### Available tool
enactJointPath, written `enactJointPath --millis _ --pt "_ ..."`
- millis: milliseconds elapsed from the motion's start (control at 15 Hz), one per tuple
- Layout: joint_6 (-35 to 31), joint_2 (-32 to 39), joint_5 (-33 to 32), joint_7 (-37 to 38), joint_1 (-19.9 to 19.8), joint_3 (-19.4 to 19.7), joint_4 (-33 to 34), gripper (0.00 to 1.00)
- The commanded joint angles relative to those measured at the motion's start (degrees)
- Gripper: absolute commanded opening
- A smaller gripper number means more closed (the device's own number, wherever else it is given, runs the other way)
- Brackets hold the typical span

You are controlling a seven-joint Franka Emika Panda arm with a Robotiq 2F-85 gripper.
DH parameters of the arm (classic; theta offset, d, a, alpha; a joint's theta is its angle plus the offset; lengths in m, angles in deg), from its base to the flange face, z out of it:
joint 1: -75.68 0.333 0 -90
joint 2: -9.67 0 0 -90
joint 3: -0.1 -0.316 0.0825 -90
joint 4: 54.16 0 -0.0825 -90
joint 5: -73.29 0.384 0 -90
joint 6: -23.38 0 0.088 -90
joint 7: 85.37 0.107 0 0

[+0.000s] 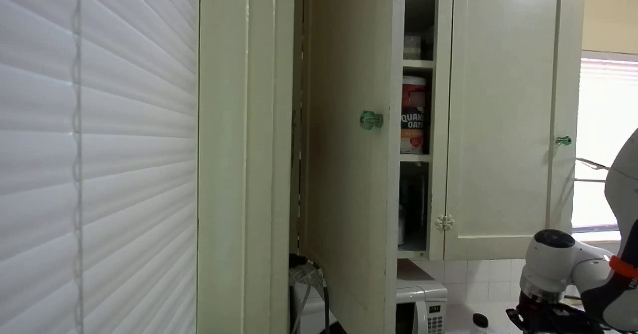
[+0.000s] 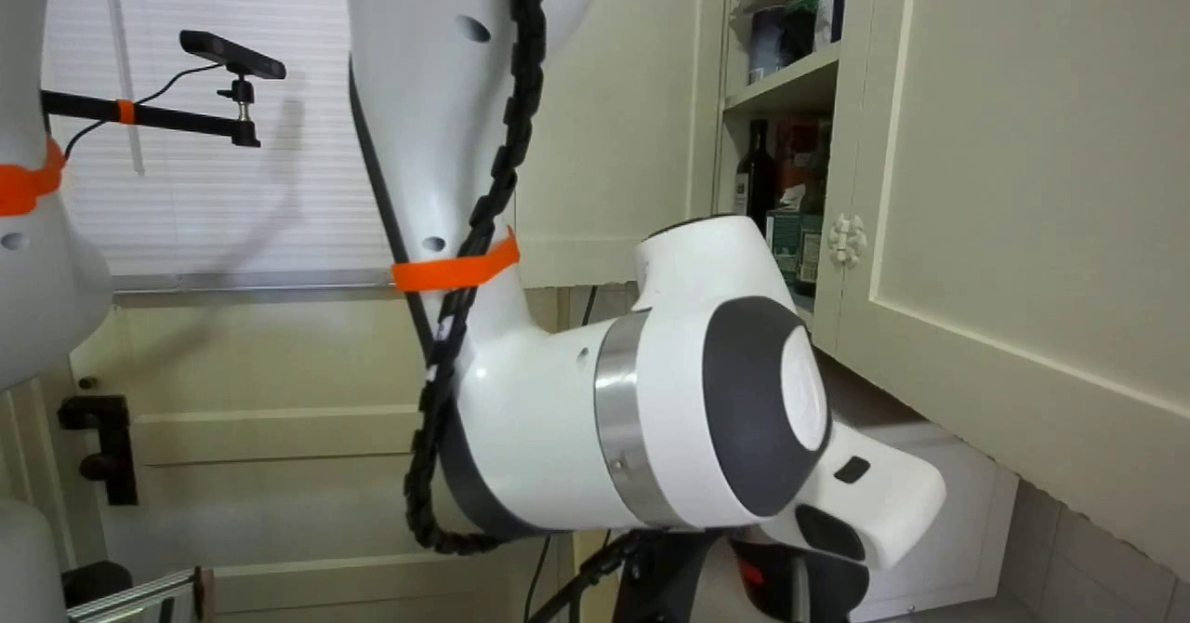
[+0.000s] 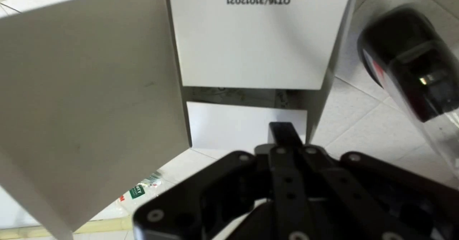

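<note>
Points closed pincer (image 3: 285,134) at white flap (image 3: 229,123) of carton (image 3: 251,43) just ahead, possibly touching; shows black-capped bottle (image 3: 417,70) right of pincer in wrist view.

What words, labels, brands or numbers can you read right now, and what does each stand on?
"QT16/31012021", upside down in wrist view: white cardboard box.
"QUAK" and "OAT", endings unclear: Quaker Oats canister.
"M", in red: plastic package; its green label's word is unclear.
Too small, blurred or cut off: microwave display, green carton, robot arm lettering, print in the box's gap.
</note>
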Motion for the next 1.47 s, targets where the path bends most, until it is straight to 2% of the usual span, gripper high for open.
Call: enactJointPath --millis 0,133,267,533,867,1000,1400 --pt "-0.28 -7.25 2.21 -3.29 -1.49 -0.15 -5.27 0.0" --pt "0.46 -9.91 3.55 -5.07 -1.73 -0.12 -6.73 0.0" --pt "1.23 -12.42 7.66 -11.13 -2.28 -0.41 -9.29 0.0" --pt "6.36 -18.9 10.83 -17.81 -1.98 0.87 -11.62 0.0" --pt "16.22 -26.08 9.43 -18.69 -2.53 1.59 -10.6 0.0" --pt "19.68 -28.02 10.06 -19.55 -4.01 0.23 -10.38 0.0" --pt "27.31 -29.37 10.83 -19.81 -6.08 0.92 -9.82 0.0"
